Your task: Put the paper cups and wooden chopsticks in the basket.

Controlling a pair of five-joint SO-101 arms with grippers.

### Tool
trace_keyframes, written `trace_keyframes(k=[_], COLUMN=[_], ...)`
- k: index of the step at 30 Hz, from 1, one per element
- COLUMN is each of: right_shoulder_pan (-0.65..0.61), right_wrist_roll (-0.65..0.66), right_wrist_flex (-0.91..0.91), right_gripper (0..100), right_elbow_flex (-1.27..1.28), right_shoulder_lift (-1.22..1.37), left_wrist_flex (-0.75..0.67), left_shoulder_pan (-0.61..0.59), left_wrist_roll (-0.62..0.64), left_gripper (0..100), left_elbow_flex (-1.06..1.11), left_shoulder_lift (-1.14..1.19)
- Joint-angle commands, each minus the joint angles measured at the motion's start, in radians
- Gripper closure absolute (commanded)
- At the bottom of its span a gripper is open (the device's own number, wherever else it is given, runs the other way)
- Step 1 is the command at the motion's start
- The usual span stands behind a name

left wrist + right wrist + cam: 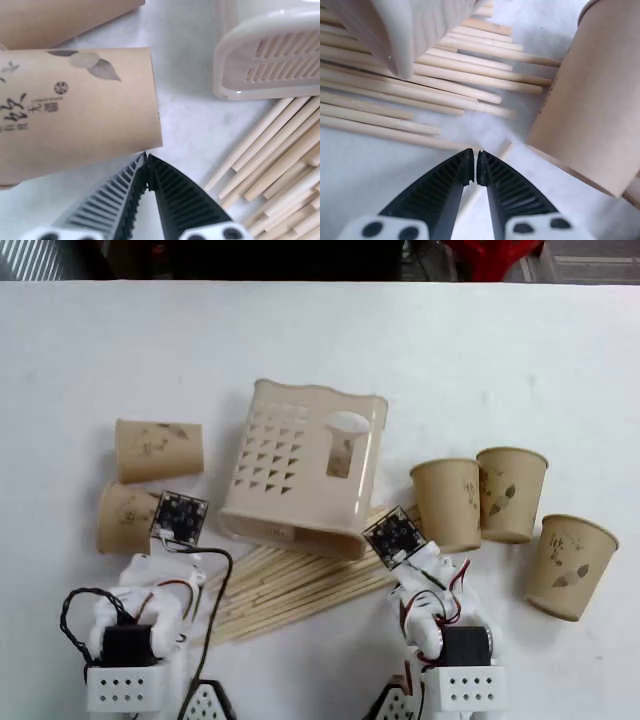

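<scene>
The white table (320,330) takes up nearly the whole high view. Its far edge runs along the top of the frame, and beyond it the room is dark, with something red (490,252) at the upper right.

The basket (300,465) lies tipped on its side in the middle of the frame, slotted wall up. Left of it a paper cup (158,450) lies on its side, and a second cup (125,518) lies just below it, close against it. Right of the basket sit a pair of cups (478,498) side by side, and a lone cup (570,565) sits a little apart toward the lower right; I can't tell whether these three stand or lie. The wooden chopsticks (300,585) are fanned out loose in the lower middle, their far ends reaching the basket's near edge.

The left arm (130,640) sits at the lower left and the right arm (445,640) at the lower right. The left gripper (146,165) is closed, its ridged fingers pressed together on nothing, tips right at the edge of the second cup. The right gripper (474,162) is closed but for a sliver and also holds nothing, tips low over the table beside the chopsticks and near the pair of cups.

The upper third of the table is a wide bare stretch, and there are bare strips along the left and right edges. The lower middle is crowded with sticks, basket and both arms.
</scene>
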Motion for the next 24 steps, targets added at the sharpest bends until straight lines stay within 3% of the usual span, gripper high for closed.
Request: trace_keyframes(k=[1, 24], right_shoulder_pan=[-0.007, -0.007], right_wrist_roll=[0.0, 0.0], right_wrist_flex=[0.008, -0.03], right_gripper=[97.1, 96.7], right_elbow_flex=[0.008, 0.008], right_shoulder_lift=[-0.007, -0.008], left_wrist_flex=[0.0, 0.0], left_shoulder_pan=[-0.008, -0.008], left_wrist_roll=[-0.003, -0.003], left_gripper=[98, 98], left_elbow_flex=[-0.003, -0.003], left_shoulder_lift=[-0.007, -0.007])
